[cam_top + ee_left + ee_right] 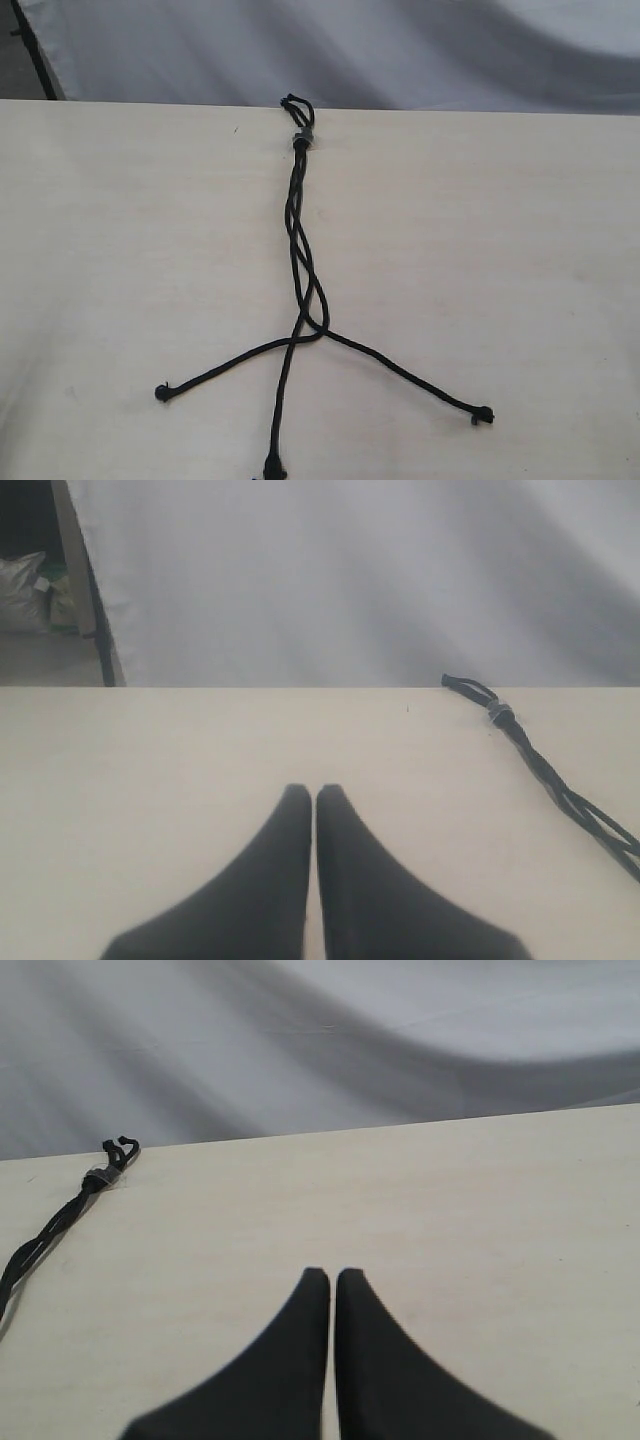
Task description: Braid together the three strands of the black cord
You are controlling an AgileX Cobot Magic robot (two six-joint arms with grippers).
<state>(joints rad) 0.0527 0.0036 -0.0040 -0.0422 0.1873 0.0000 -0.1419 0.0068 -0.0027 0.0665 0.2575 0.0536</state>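
Left pincer (313, 792) clenched, empty, over table (150, 780); right pincer (332, 1275) likewise, apart from black cord (297, 170).

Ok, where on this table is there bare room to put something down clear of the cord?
Bare table lies on both sides of the black cord, from its braided run out to either edge. Crowded: low in the exterior view's middle, where the three strands splay toward their end knots.
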